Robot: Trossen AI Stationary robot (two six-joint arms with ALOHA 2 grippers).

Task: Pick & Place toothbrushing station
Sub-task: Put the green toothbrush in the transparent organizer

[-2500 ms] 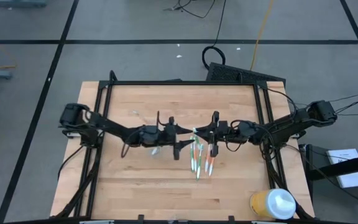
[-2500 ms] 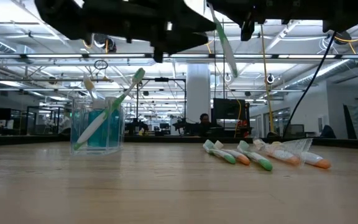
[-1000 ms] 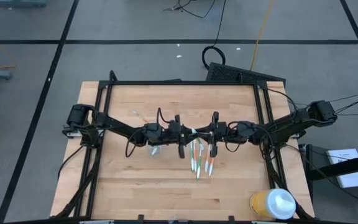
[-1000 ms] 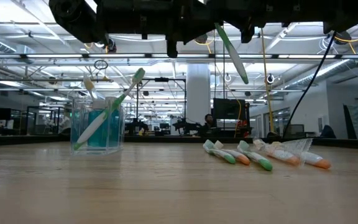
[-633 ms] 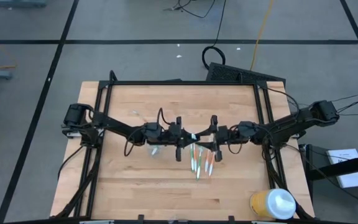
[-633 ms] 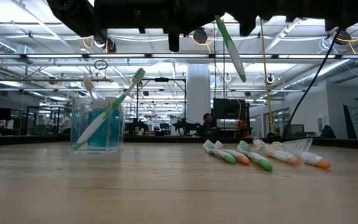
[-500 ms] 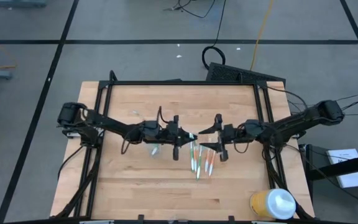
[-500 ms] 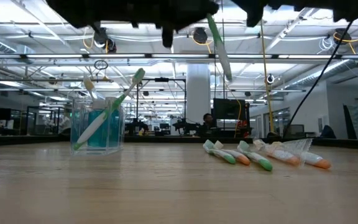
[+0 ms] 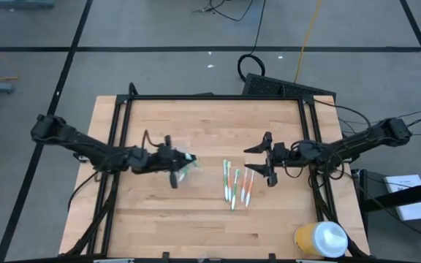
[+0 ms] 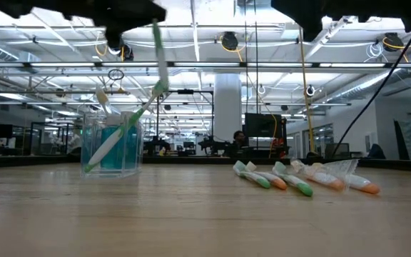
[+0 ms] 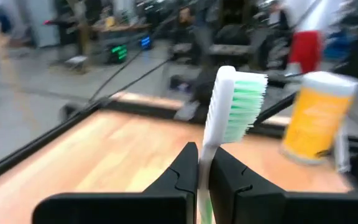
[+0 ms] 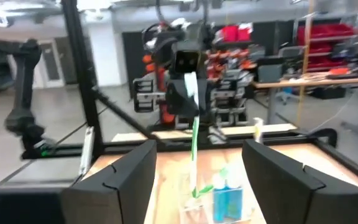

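High view: the left gripper (image 9: 174, 162) hangs over the left half of the wooden table (image 9: 159, 212), right above the clear cup (image 9: 185, 173). Its jaws are pinched shut on a green-and-white toothbrush (image 11: 227, 112); in the left wrist view the white neck runs up between the two dark fingers (image 11: 182, 171) and the green bristles stand above them. In the low view this held toothbrush (image 10: 160, 57) hangs nearly upright in the air, just above the cup (image 10: 113, 150) and clear of the table.

The cup stands upright on the left part of the table. Inside it are two blue tubes (image 10: 118, 151) and a green-and-white toothbrush leaning out over the rim (image 10: 130, 121).

The right gripper (image 9: 264, 161) hovers over the right half of the table, its jaws spread wide and holding nothing; the right wrist view shows both fingers (image 12: 129, 177) well apart with the left arm and cup between them in the distance.

Between the two grippers, several green, orange and white toothbrushes (image 9: 236, 186) lie flat on the table in a loose row, close beside each other. A yellow container with a white lid (image 9: 320, 239) sits near the table's front right corner, well apart from everything else.
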